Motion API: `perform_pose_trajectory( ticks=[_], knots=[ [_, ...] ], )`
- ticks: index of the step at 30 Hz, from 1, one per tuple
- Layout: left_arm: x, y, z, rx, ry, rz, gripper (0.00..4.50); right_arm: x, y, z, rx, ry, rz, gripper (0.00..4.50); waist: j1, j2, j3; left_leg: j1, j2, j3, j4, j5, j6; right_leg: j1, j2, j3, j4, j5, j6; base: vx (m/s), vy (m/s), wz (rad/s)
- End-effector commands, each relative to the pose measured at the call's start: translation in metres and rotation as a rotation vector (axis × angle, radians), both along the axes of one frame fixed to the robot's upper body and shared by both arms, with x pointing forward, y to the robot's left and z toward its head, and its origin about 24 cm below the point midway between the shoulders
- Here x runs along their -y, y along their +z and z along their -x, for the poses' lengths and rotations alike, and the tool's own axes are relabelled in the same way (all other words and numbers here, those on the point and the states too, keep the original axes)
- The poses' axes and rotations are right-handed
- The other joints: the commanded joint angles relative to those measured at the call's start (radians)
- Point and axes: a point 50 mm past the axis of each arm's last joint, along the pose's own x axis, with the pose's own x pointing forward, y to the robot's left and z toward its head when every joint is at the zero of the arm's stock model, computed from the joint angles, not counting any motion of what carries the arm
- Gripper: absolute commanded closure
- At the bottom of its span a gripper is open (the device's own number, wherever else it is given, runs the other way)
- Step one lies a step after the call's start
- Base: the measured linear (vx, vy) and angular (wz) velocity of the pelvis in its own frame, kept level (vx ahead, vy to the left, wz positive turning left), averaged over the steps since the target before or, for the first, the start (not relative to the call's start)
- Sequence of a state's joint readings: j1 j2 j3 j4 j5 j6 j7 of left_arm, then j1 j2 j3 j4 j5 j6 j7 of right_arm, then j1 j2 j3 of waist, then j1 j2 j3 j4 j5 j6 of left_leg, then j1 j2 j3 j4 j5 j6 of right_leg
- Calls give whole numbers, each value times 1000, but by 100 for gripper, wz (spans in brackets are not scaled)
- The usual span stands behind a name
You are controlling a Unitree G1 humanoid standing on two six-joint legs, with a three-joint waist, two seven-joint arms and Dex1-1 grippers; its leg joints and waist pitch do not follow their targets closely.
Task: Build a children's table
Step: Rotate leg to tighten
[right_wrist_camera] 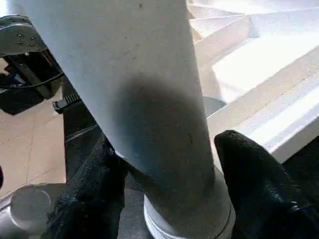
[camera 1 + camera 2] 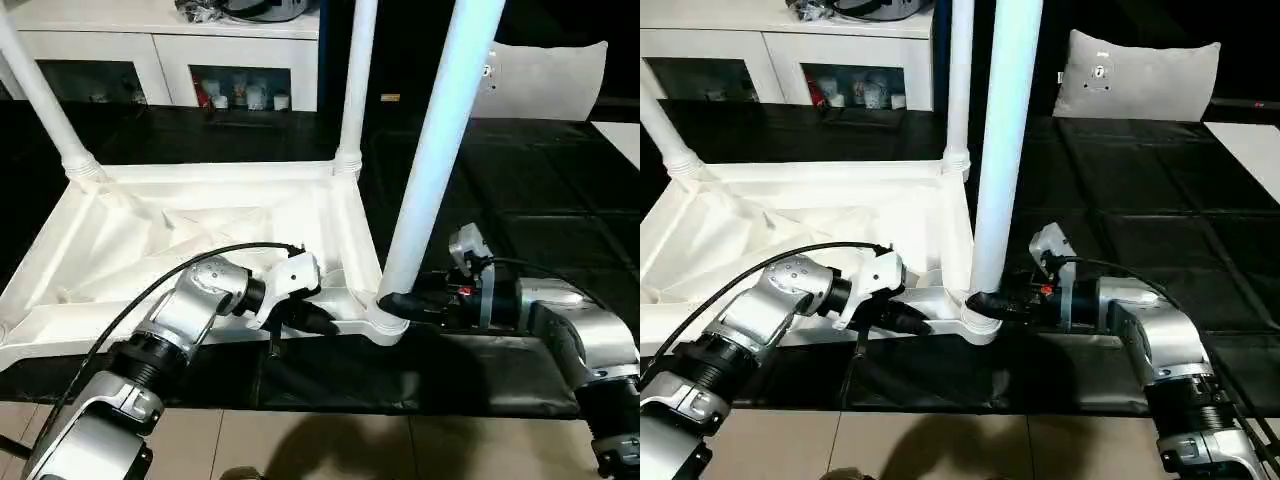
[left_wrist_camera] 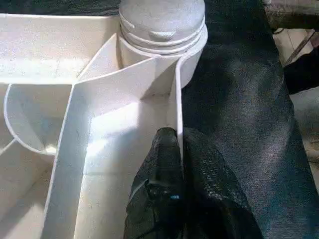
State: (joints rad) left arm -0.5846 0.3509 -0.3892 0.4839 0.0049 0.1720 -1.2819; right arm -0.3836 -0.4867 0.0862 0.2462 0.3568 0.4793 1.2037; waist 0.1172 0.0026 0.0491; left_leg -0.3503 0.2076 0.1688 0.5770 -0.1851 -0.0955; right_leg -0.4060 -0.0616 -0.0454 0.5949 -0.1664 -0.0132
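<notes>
1. All three standing legs run off the top or left edge: the near leg [image 2: 435, 150], the far leg [image 2: 357, 80] and the far-left leg [image 2: 40, 95].
2. The white top's [image 2: 150, 240] left end is cut off by the picture's edge.
3. The left end effector [image 2: 305, 318] sits over the top's near rim, its fingertips visible.
4. Small items inside the far cabinet [image 2: 240, 92] are too small to identify.
</notes>
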Motion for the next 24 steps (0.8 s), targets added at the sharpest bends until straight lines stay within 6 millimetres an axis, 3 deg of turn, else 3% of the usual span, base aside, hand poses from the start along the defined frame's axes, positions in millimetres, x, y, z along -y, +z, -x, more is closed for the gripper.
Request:
perform_pose_trajectory(
  ticks=[1, 3, 9, 12, 15, 19, 20, 23, 24],
  knots=[
    [8, -3, 8, -32, -87, -6, 450, 2, 0, 1, -6, -7, 6, 198, -2, -12, -62, 0, 17, 6, -59, -170, 46, 52, -65, 33, -72, -295, -176, 0, 0, 0],
    [9, -3, 8, -34, -80, -3, 450, 1, -1, 2, -15, -5, 9, 226, -3, -13, -62, 0, 16, 6, -59, -168, 46, 53, -64, 33, -71, -292, -175, 0, 0, 0],
    [14, -4, 8, -47, -25, 26, 450, -12, -6, 5, -28, -16, -2, 237, -5, -16, -61, -2, 17, 5, -61, -160, 44, 53, -65, 34, -71, -298, -166, 0, 0, 0],
    [21, -4, 5, -35, 45, 46, 450, -20, -10, 3, -21, -79, 10, 239, -10, -15, -57, 1, 14, 4, -63, -195, 33, 49, -65, 32, -80, -378, -149, 0, 0, 0],
    [34, -3, -5, -11, 193, 80, 450, -29, -16, -10, -16, -254, 58, 241, -18, -15, -52, 2, 11, 3, -65, -231, 16, 43, -65, 31, -92, -480, -110, 0, 0, 0],
    [51, -2, -25, 54, 494, 96, 450, -38, -23, -36, -13, -634, 138, 246, -50, -14, -52, -3, 2, -6, -66, -263, -17, 41, -63, 22, -101, -562, -69, 0, 0, 0],
    [53, -2, -25, 57, 508, 98, 450, -39, -24, -38, -13, -653, 143, 246, -58, -17, -53, 1, -1, -6, -63, -272, -10, 39, -62, 21, -104, -561, -64, 0, 0, 0],
    [58, -3, -23, 58, 486, 96, 450, -40, -25, -40, 19, -656, 163, 246, -65, -24, -56, -7, -2, -3, -62, -250, 24, 42, -61, 24, -104, -513, -67, 0, 0, 0],
    [59, -3, -21, 58, 474, 98, 450, -41, -25, -40, 27, -639, 153, 214, -64, -20, -56, -4, -1, -1, -61, -250, 35, 38, -62, 26, -105, -506, -72, 0, 0, 0]
  ],
)
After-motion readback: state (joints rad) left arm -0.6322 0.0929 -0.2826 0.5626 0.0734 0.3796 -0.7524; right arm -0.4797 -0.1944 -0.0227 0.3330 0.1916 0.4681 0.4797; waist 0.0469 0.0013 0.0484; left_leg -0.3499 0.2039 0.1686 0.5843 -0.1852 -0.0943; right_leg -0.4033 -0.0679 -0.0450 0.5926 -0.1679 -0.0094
